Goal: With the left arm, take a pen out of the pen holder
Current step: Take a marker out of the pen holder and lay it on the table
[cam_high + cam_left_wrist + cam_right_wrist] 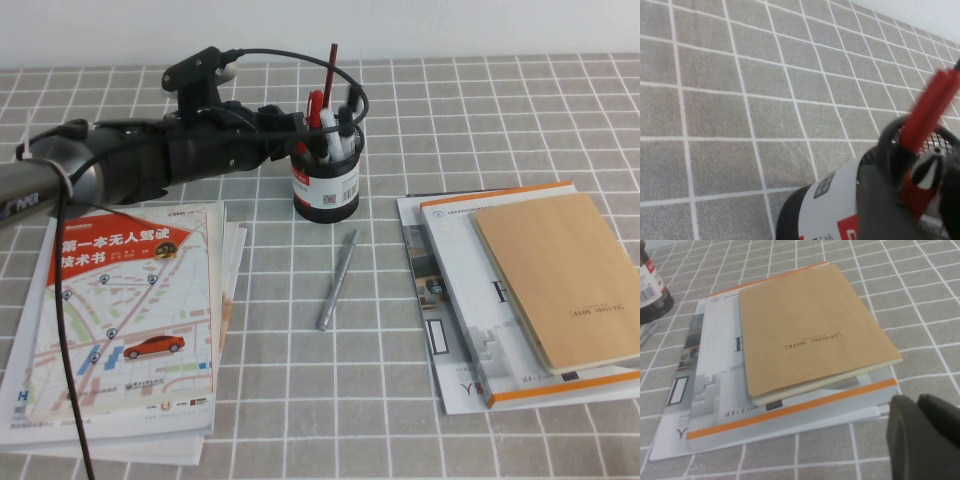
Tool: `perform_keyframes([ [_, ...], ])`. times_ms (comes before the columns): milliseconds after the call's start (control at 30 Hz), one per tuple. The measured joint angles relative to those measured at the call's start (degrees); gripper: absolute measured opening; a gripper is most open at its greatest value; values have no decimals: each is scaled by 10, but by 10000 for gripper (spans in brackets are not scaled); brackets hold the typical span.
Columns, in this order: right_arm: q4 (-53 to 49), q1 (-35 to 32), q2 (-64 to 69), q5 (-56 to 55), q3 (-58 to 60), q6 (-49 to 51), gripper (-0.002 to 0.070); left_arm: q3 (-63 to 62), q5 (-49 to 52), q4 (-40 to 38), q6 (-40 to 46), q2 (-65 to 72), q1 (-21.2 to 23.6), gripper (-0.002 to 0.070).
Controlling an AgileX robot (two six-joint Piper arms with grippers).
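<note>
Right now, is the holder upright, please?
Upright: holder stands on its base, pens inside; left gripper at its rim, right gripper near books.

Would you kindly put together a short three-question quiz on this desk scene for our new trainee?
1. True or false: the grey pen lying on the table touches the pen holder.
2. What lies topmost on the stack of books on the robot's right? A) tan notebook B) grey pen C) pen holder
3. Fill in: the left gripper is at the ___, while the right gripper is beside the stack of books.

Key: 1 false; 2 A; 3 pen holder.
</note>
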Motion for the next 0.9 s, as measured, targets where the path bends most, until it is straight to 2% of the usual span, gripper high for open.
perform_keyframes([
  [67,0,0,0,0,0,0,-13,0,0,0,2,0,0,295],
  [133,0,0,0,0,0,0,-13,0,0,0,4,0,0,335],
  [333,0,0,0,0,0,0,-13,-10,0,0,5,0,0,365],
  [533,0,0,0,0,0,0,-13,-32,0,0,10,0,0,362],
  [900,0,0,0,0,0,0,-13,-34,11,2,12,0,0,253],
])
